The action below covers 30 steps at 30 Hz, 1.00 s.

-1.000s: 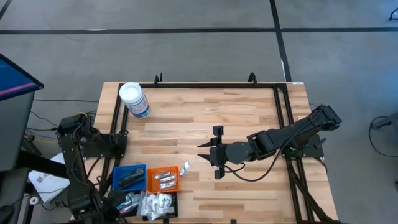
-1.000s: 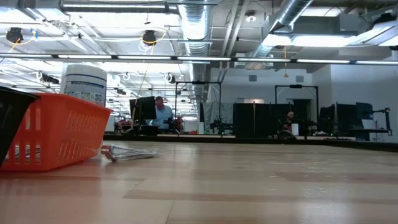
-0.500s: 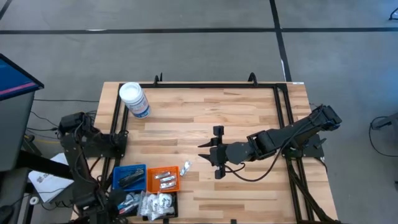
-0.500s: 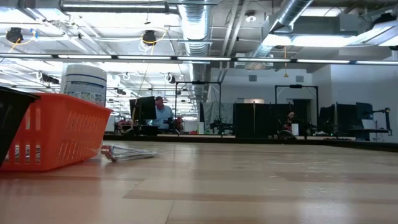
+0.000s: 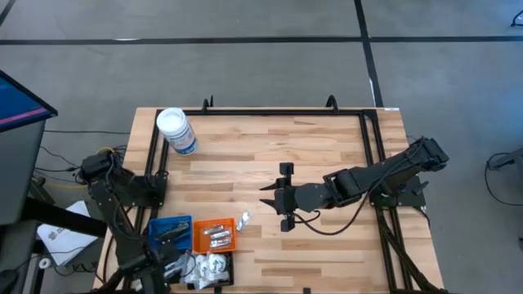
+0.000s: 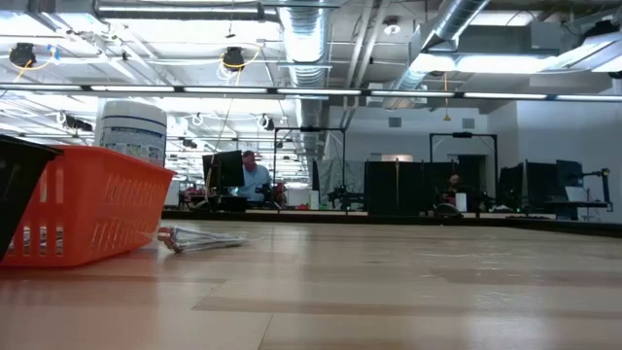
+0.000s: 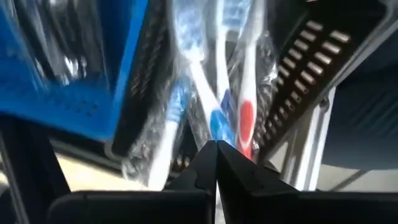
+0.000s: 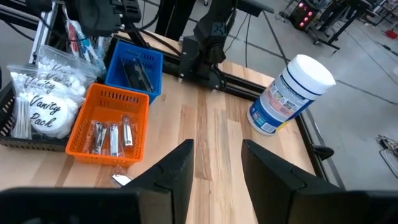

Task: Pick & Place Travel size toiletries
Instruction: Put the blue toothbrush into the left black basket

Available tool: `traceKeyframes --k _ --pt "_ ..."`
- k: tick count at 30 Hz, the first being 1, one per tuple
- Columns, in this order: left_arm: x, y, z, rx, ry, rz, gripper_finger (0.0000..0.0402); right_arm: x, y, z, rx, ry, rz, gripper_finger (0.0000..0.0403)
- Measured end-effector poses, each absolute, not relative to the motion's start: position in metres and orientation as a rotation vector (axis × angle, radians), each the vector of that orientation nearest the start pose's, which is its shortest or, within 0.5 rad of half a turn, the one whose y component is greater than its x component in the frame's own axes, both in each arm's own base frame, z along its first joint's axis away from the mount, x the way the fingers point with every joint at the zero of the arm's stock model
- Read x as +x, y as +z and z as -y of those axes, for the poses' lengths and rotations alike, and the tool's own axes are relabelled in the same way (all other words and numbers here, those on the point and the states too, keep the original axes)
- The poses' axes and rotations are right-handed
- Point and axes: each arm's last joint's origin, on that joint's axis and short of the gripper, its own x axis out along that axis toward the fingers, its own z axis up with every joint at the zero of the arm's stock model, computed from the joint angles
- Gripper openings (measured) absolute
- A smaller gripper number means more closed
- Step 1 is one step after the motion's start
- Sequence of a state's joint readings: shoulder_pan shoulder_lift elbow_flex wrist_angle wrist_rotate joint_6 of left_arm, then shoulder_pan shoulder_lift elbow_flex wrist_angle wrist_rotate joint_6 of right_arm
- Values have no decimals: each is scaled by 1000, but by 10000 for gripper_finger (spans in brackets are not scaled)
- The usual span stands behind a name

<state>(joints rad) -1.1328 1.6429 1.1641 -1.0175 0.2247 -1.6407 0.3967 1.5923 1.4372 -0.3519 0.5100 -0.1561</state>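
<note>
One small silvery packet (image 5: 243, 219) lies flat on the wood beside the orange tray (image 5: 214, 235), which holds several more (image 8: 111, 134). It also shows in the low view (image 6: 199, 238). White packets (image 8: 43, 106) and wrapped toothbrushes (image 7: 214, 93) lie in the black tray (image 7: 305, 56). My left gripper (image 5: 167, 265) is shut and points down over that tray, its tips (image 7: 216, 149) at the toothbrush wrapper. My right gripper (image 5: 274, 198) hangs open above the table's middle with nothing between its fingers (image 8: 177, 168). My left gripper points down from above, its shut fingertips right at the clear wrapper of the toothbrushes (image 7: 231, 127) in the black tray. I cannot tell whether they touch it.
A blue tray (image 5: 170, 231) with dark items stands left of the orange one. A large white-lidded jar (image 5: 176, 131) stands at the far left. Black rails (image 5: 270, 111) frame the table. Bare wood stretches between the trays and the right arm.
My left gripper has moved a little from over the table's near edge toward the black tray, sinking and rolling about its own axis. It has stayed shut.
</note>
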Motion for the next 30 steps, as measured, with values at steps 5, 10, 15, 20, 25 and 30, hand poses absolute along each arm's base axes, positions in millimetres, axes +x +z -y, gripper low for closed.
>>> traceKeyframes --k 5,10,15,20,25,30 --pt "119 212 266 -451 232 -1776 0 336 343 -125 -374 -61 -472 128" --pt "116 216 271 -507 221 -1828 0 336 343 -125 -374 -60 -472 129" --pt "122 227 278 -643 130 -1735 0 336 343 -125 -375 -61 -475 128" --pt "121 223 283 -671 84 -1676 0 336 343 -125 -375 -61 -476 129" --pt "109 196 280 -682 113 -1703 0 335 342 -125 -374 -61 -481 128" --pt "103 185 275 -661 149 -1718 0 335 342 -125 -371 -62 -488 129"
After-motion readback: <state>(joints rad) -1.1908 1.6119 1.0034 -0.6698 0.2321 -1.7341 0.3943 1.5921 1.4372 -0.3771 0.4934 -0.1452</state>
